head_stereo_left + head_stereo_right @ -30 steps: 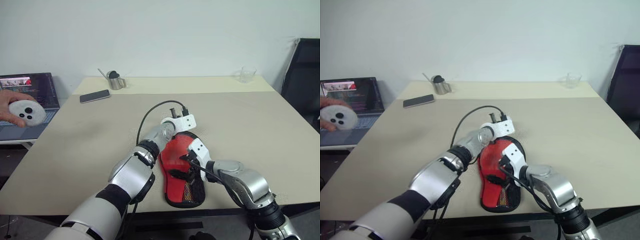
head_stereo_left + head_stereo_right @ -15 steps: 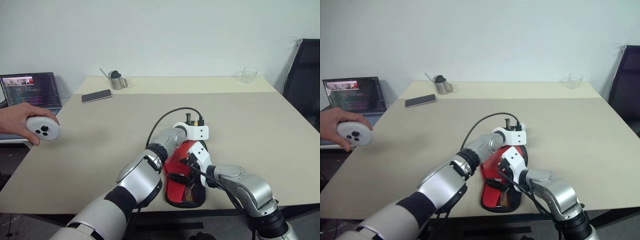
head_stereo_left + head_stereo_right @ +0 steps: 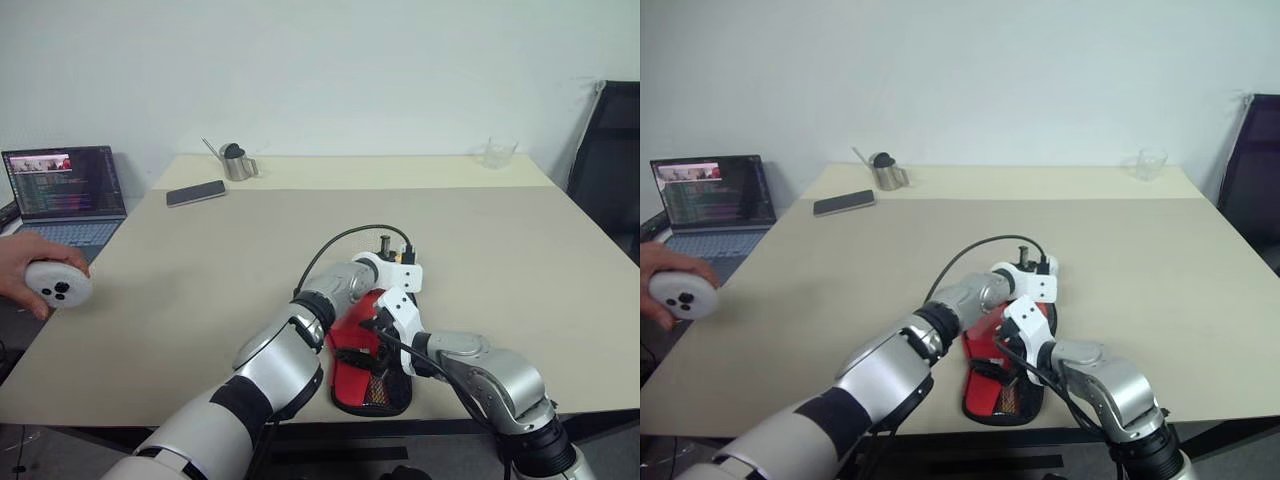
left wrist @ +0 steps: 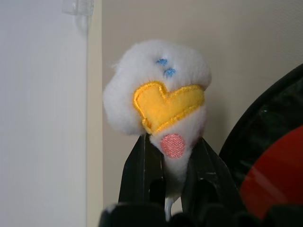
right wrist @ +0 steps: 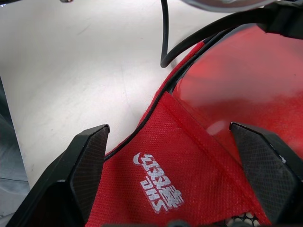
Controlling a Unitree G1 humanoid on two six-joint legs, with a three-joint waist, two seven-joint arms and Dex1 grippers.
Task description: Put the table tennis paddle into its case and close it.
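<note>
Paddle: the table tennis paddle [image 5: 246, 90] lies inside the case [image 3: 352, 375]; its red rubber face shows through the case's clear, glossy window. I cannot see the handle.
Case: it lies flat on the table [image 3: 200, 270] near the front edge, black-trimmed, with its red flap and white logo [image 5: 158, 185] toward the right arm. It is not yet zipped along the side seen in the right wrist view.
Left claw: the left gripper [image 4: 173, 182] has its 2 fingers pressed together on the neck of the white fluffy charm [image 4: 158, 90], which hangs by the case's round end.
Right claw: the right gripper [image 5: 182, 177] is spread wide, 1 finger on each side of the red flap, gripping nothing.
Done: by my reading, the paddle is inserted.
Left: the closing; the charm pinch looks like the start of the zip pull.
Bystander: a person's hand [image 3: 25, 265] holds a white controller [image 3: 58, 284] at the table's left side.
</note>
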